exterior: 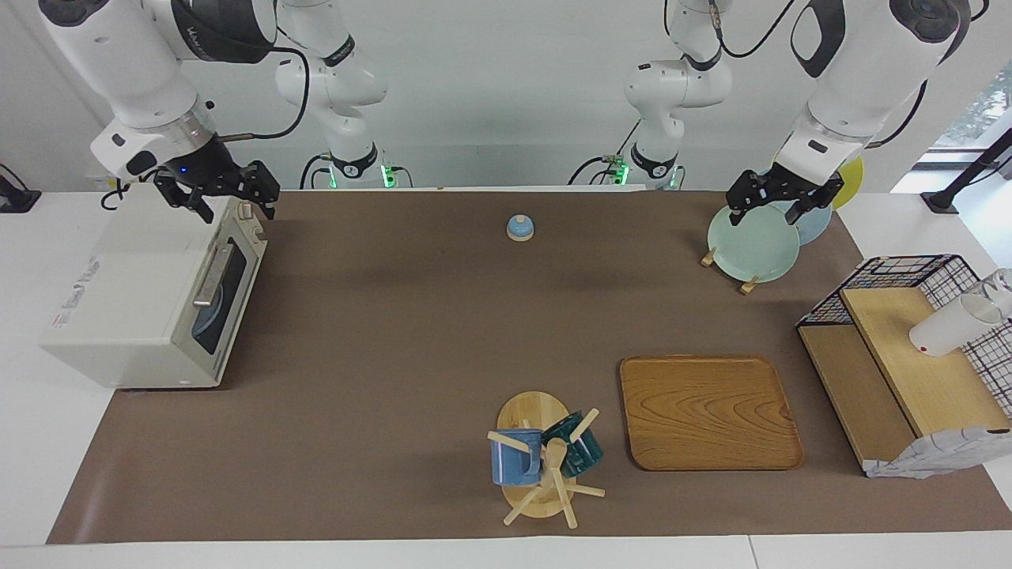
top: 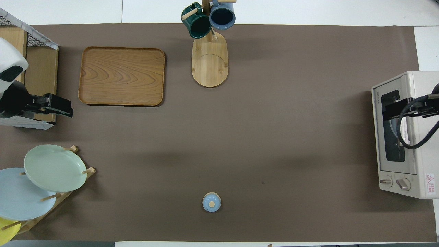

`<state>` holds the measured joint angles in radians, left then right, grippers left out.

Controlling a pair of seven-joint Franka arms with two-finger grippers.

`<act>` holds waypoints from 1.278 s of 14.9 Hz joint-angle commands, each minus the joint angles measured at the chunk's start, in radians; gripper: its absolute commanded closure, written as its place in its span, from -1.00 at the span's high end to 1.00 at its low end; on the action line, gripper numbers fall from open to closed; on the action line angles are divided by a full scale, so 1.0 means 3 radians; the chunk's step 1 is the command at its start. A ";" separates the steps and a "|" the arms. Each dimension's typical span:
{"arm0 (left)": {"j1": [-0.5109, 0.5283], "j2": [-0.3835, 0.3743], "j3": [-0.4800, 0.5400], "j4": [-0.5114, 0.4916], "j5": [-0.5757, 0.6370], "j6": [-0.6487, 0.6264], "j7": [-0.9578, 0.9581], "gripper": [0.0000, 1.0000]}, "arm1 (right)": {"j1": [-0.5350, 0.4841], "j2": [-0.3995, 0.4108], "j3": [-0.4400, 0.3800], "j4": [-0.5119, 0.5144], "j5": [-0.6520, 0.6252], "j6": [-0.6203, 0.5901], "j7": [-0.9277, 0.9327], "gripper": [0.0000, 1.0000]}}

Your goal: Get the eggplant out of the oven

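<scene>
Right now my right hand [exterior: 221, 192] hangs over the shut oven [exterior: 150, 304], fingers apart; my left hand [exterior: 783, 199] waits over the gap between the plates [exterior: 751, 245] and the wooden tray, fingers apart too. Eggplant unseen, presumably inside. Misjudge the handle [exterior: 212, 276] and I'd shove the oven along the counter [exterior: 443, 332].

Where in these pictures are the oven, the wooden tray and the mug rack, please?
oven [exterior: 142, 292], facing view, on its top panel.
wooden tray [exterior: 708, 411], facing view, on its bare middle.
mug rack [top: 210, 65], overhead view, on its wooden base.
</scene>
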<state>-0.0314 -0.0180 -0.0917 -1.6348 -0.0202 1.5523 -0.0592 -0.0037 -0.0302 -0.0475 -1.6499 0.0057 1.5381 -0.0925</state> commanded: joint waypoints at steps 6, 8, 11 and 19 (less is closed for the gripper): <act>0.0033 -0.0058 -0.0011 -0.0058 -0.0030 0.0046 -0.0023 1.00 | -0.0003 -0.0063 0.0061 -0.0033 -0.0126 -0.0009 -0.0064 1.00; 0.0028 -0.0058 -0.0011 -0.0058 -0.0030 0.0046 -0.0023 1.00 | 0.0007 -0.0073 0.0056 -0.0089 -0.0126 0.0093 -0.0279 -0.13; 0.0033 -0.0058 -0.0011 -0.0058 -0.0030 0.0046 -0.0023 1.00 | 0.0007 -0.0155 0.0061 -0.0287 -0.0142 0.0262 -0.0371 -1.00; 0.0028 -0.0058 -0.0006 -0.0058 -0.0030 0.0046 -0.0023 1.00 | -0.0105 -0.0160 0.0046 -0.0814 -0.0560 0.0890 0.0160 -1.00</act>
<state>-0.0314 -0.0180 -0.0917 -1.6348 -0.0202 1.5523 -0.0592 -0.0200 -0.0565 -0.0398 -1.8163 -0.1249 1.7415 -0.0749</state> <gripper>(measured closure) 0.000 0.991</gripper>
